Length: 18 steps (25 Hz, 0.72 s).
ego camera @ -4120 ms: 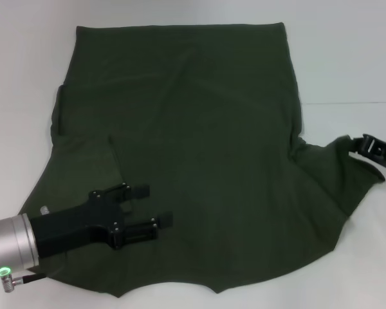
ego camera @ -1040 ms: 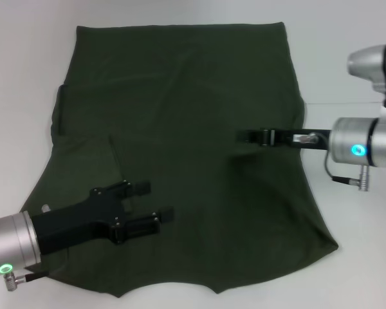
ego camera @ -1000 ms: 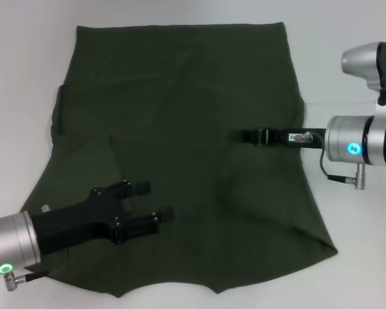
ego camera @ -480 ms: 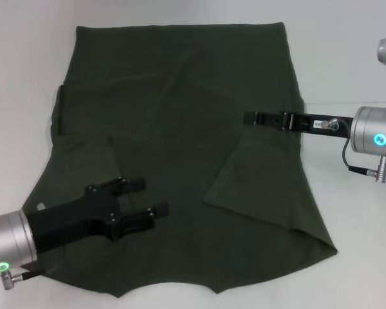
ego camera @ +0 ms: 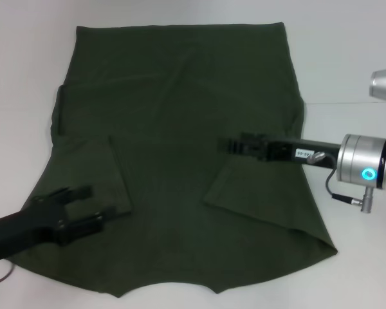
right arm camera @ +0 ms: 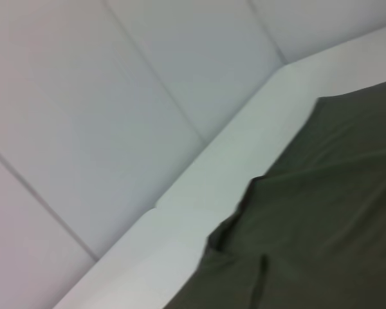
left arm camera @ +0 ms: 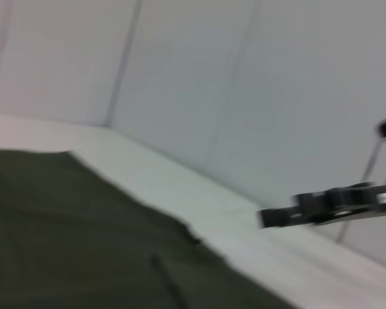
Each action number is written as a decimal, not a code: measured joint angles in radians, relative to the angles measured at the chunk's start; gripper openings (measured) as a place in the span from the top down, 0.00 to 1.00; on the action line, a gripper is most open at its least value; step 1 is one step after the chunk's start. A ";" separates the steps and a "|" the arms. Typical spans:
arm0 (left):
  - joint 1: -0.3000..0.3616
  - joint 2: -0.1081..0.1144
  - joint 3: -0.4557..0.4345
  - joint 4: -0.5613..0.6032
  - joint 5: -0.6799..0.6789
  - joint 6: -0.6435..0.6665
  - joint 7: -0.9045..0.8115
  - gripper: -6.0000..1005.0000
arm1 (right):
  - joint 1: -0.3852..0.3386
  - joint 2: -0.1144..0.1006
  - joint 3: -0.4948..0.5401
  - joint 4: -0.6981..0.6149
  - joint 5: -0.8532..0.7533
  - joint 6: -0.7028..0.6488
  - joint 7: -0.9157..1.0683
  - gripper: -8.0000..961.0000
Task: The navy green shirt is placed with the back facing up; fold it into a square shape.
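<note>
Dark olive-green cloth T-shirt [ego camera: 180,129] lies flat on the white table [ego camera: 347,58], both sleeves folded inward.
Left gripper [ego camera: 87,209] hovers, fingers spread, over its near-left part; right gripper [ego camera: 226,145], empty, over its right-centre, finger gap unclear.

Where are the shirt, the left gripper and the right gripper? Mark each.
navy green shirt [ego camera: 180,96], head view, plain back panel.
left gripper [ego camera: 87,207], head view, between its fingertips.
right gripper [ego camera: 226,145], head view, at its tip.
</note>
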 joint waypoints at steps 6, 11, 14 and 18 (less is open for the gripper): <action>0.084 0.020 -0.003 0.047 0.002 -0.017 0.002 0.14 | 0.006 0.000 -0.011 0.047 0.035 -0.067 -0.107 0.02; 0.148 0.009 -0.038 0.117 0.036 -0.037 0.007 0.14 | 0.010 0.001 -0.086 0.040 0.036 -0.122 -0.149 0.02; 0.160 0.004 -0.072 0.129 0.070 -0.041 0.008 0.14 | 0.010 -0.001 -0.124 0.020 0.035 -0.171 -0.178 0.02; 0.179 0.001 -0.109 0.133 0.091 -0.050 0.008 0.14 | 0.005 -0.007 -0.177 -0.020 0.029 -0.248 -0.199 0.02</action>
